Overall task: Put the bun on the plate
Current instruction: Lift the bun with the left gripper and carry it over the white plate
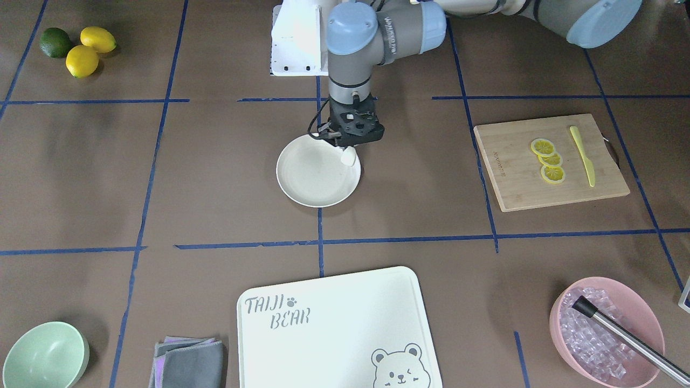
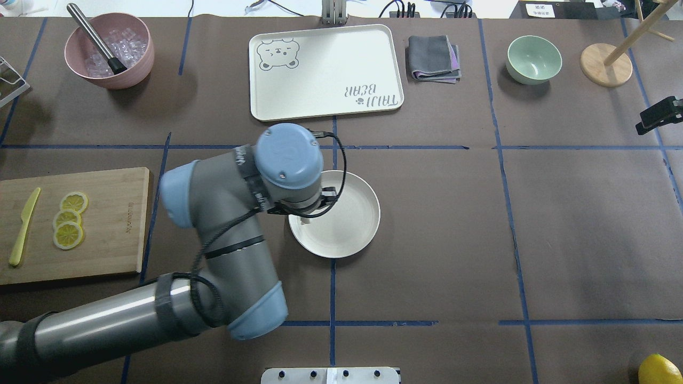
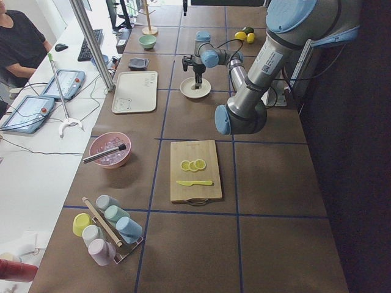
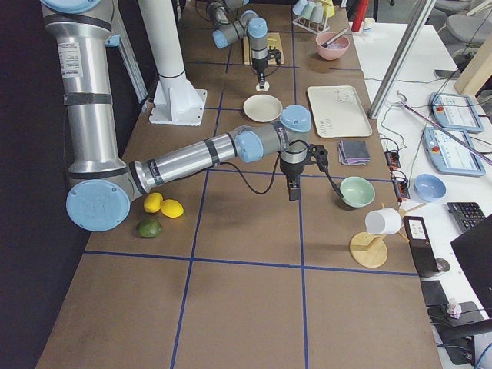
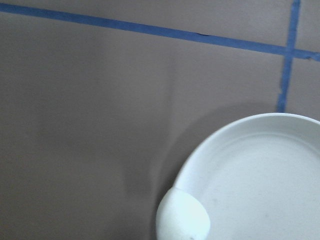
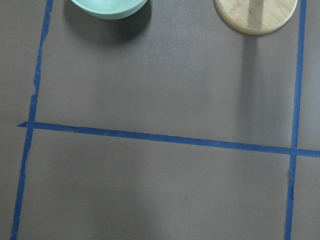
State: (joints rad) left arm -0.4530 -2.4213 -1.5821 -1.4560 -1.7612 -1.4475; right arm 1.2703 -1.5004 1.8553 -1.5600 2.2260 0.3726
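Left arm (image 2: 213, 240) and right arm (image 4: 192, 157) were made grey, with pale blue joint caps.
A black cable (image 2: 343, 160) was strapped along the left one; a black left gripper (image 1: 347, 150) was fitted.

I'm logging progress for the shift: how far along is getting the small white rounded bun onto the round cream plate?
Done: the small white rounded bun is picked up, clamped in the left gripper. In hand: it hangs over the rim of the round cream plate. Left: lower, release inside.
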